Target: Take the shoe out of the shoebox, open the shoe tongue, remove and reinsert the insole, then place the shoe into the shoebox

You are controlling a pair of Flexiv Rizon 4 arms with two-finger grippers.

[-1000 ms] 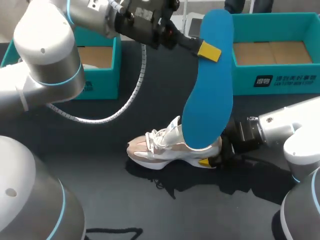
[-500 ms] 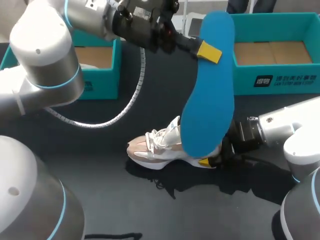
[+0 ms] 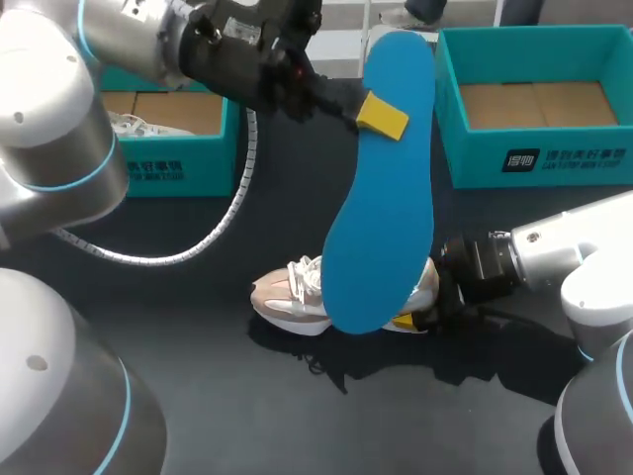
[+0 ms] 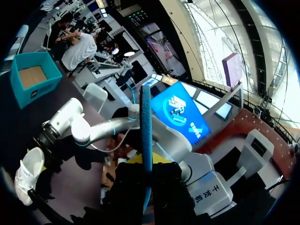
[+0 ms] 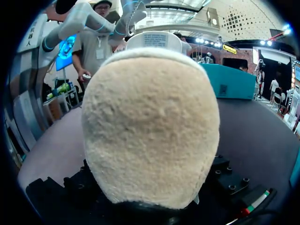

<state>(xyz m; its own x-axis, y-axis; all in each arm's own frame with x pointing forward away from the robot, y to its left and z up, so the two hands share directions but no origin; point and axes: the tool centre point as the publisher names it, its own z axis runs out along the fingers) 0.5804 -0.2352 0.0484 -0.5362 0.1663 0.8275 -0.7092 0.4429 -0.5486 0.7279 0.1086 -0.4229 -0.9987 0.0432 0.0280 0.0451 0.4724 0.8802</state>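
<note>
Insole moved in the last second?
Yes. The blue insole, held in the left pincer, has swung toward the view's left and lower: it no longer overlaps the left wall of the right shoebox.

left arm (image 3: 59, 129) built of fat, rounded silver-grey shells, each joint edged with a thin light-blue ring; small dark screw holes dot the caps; a white spiral-wrapped cable (image 3: 237, 193) loops off it towards a black, boxy wrist (image 3: 242, 45); left gripper (image 3: 380, 115) black with a bright yellow tip; right arm (image 3: 569, 247) the same silver and blue, its wrist black; right gripper (image 3: 409, 317) yellow-tipped; its black mount (image 5: 229, 180) carries round screws and what may be a red, white and green striped lead (image 5: 255, 202)
</note>
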